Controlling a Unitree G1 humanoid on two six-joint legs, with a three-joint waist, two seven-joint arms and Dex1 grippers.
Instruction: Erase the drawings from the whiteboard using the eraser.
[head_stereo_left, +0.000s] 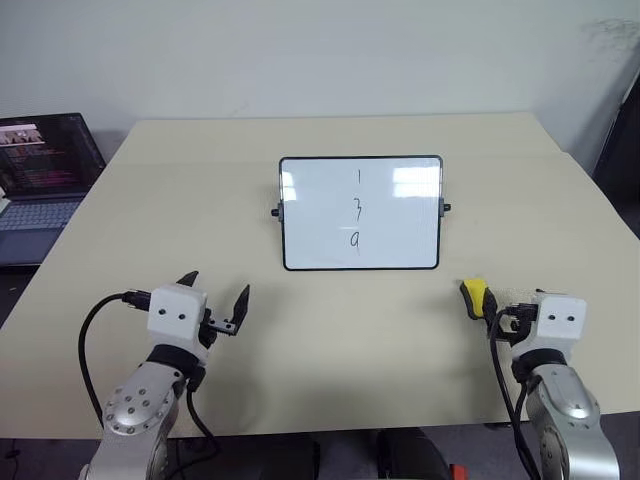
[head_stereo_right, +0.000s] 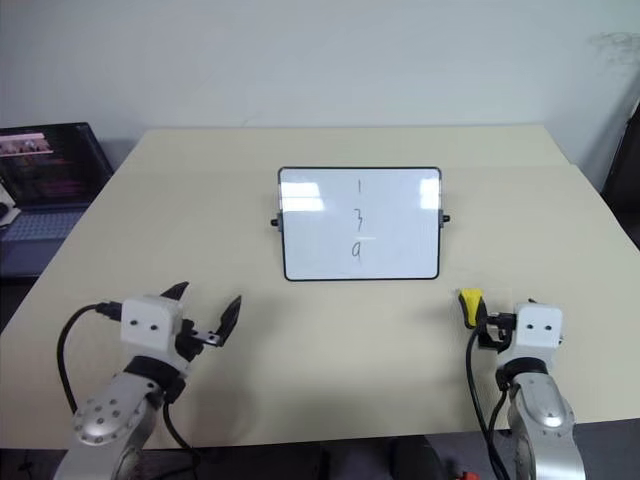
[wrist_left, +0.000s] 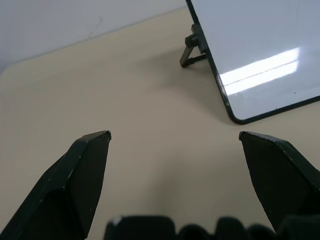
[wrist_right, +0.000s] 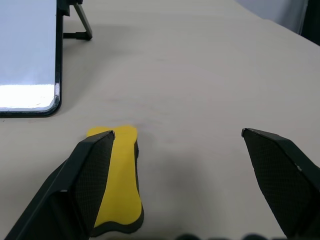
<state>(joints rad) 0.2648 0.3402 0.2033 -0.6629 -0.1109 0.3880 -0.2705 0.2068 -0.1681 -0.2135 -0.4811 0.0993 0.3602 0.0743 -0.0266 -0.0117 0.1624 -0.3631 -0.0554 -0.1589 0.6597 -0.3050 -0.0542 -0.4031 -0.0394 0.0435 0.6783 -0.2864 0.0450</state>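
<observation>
The whiteboard (head_stereo_left: 400, 215) stands propped near the middle of the table, facing me. The drawings (head_stereo_left: 357, 208) are three thin dark marks stacked in a column down its centre. The yellow eraser (head_stereo_left: 474, 297) lies flat on the table, in front of the board's right corner. My right gripper (wrist_right: 177, 133) is open wide just to the right of it. In the right wrist view the eraser (wrist_right: 120, 175) lies right beside the gripper's left finger (wrist_right: 85, 185), mostly inside the gap and not gripped. My left gripper (head_stereo_left: 214, 290) hovers open and empty at the front left, short of the board's left corner (wrist_left: 235, 112).
An open laptop (head_stereo_left: 40, 170) sits off the beige table's (head_stereo_left: 330, 340) far left edge. A dark object (head_stereo_left: 622, 150) stands past the table's right side. Black cables loop from both wrists near the front edge.
</observation>
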